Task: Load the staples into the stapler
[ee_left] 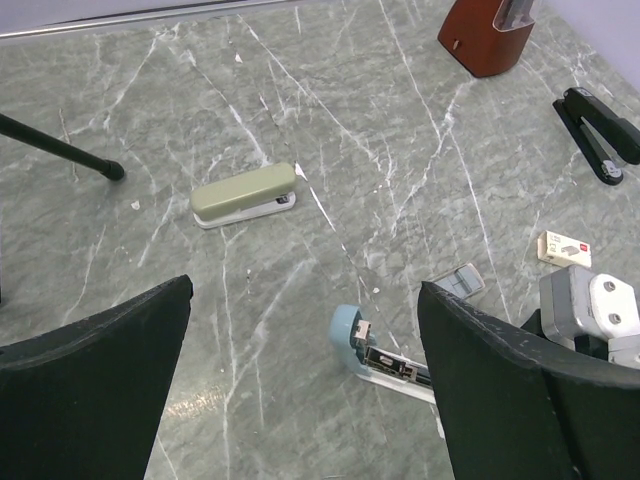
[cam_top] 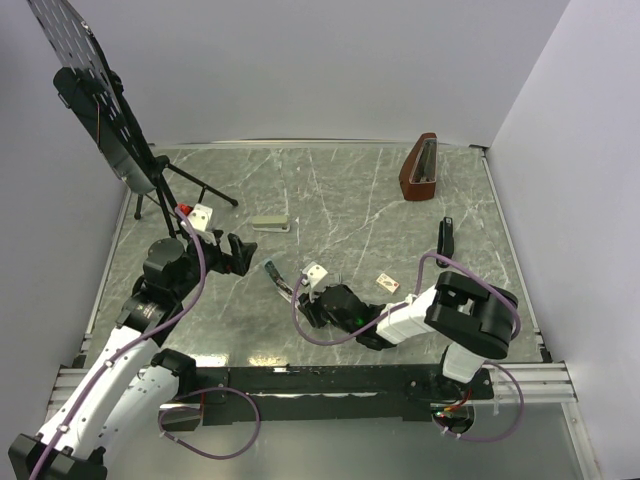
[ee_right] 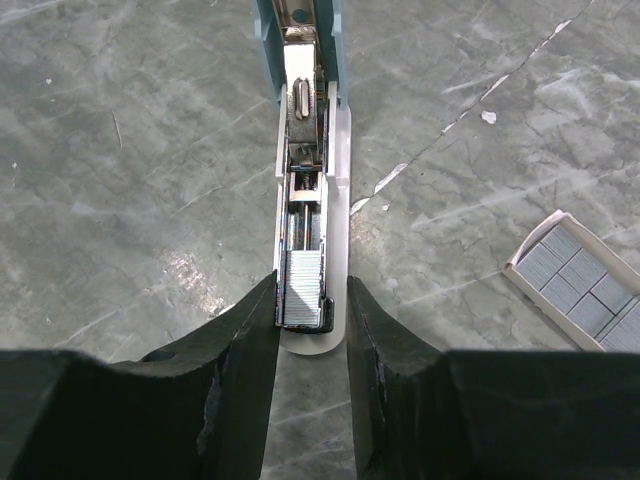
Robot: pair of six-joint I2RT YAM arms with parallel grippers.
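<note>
A light-blue stapler (ee_right: 305, 60) lies hinged open on the table, and also shows in the top view (cam_top: 278, 278) and the left wrist view (ee_left: 352, 335). A strip of staples (ee_right: 303, 285) sits in the front of its silvery rail. My right gripper (ee_right: 311, 310) is nearly closed, its fingers pressing both sides of that stapler's front end; it also shows in the top view (cam_top: 312, 300). The slim black stapler (cam_top: 446, 237) lies untouched at the right. An open tray of staples (ee_right: 580, 285) lies beside the right gripper. My left gripper (ee_left: 305, 380) is open, empty, hovering left of the blue stapler.
A grey-green stapler (cam_top: 270, 223) lies mid-table. A small whitish-tan box (cam_top: 387, 283) sits by the right arm. A brown-red wedge-shaped holder (cam_top: 420, 167) stands at the back right. A black music stand (cam_top: 100, 100) on a tripod stands at the back left.
</note>
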